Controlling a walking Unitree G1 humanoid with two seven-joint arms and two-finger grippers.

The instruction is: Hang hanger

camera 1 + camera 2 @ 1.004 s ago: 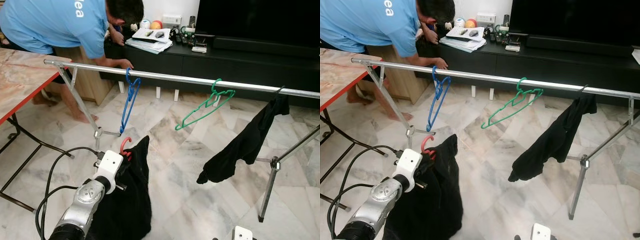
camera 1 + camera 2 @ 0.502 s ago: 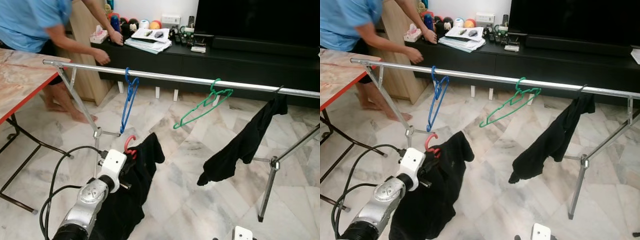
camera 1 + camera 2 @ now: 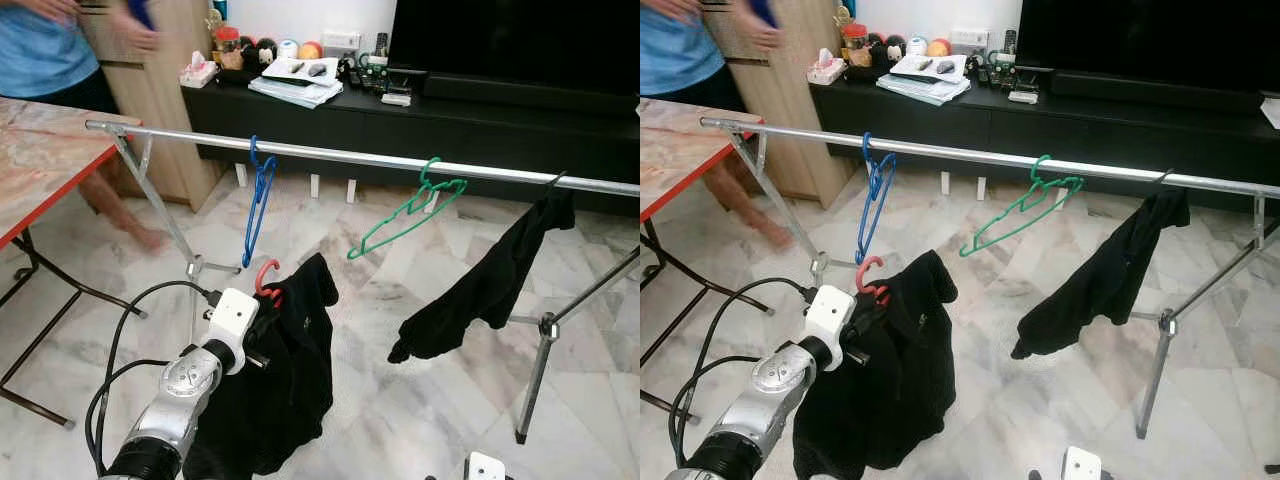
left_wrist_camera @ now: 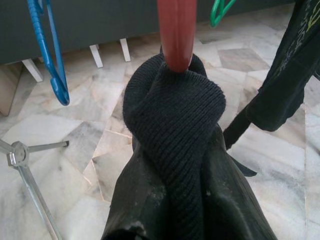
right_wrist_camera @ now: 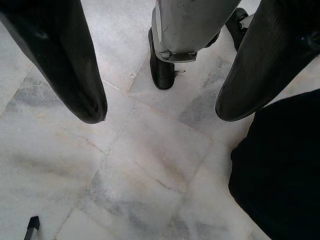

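My left gripper (image 3: 257,314) is shut on a red hanger (image 3: 266,279) that carries a black garment (image 3: 280,390). It holds the hanger low in front of the silver rail (image 3: 380,158), below and just right of the blue hanger (image 3: 258,200). In the left wrist view the red hanger neck (image 4: 176,30) rises out of the garment's knit collar (image 4: 175,110), with the fingers showing on both sides. My right gripper (image 5: 160,110) hangs open over the marble floor, its fingers (image 5: 75,75) wide apart.
A green hanger (image 3: 410,208) and a hung black garment (image 3: 490,285) share the rail further right. A red-edged table (image 3: 40,160) stands at the left and a person (image 3: 50,60) behind it. A black TV cabinet (image 3: 450,120) runs along the back. The rack's legs (image 3: 545,370) stand at the right.
My left gripper has lifted the red hanger and garment up and to the right, nearer the rail. The person has straightened up and moved off to the left.
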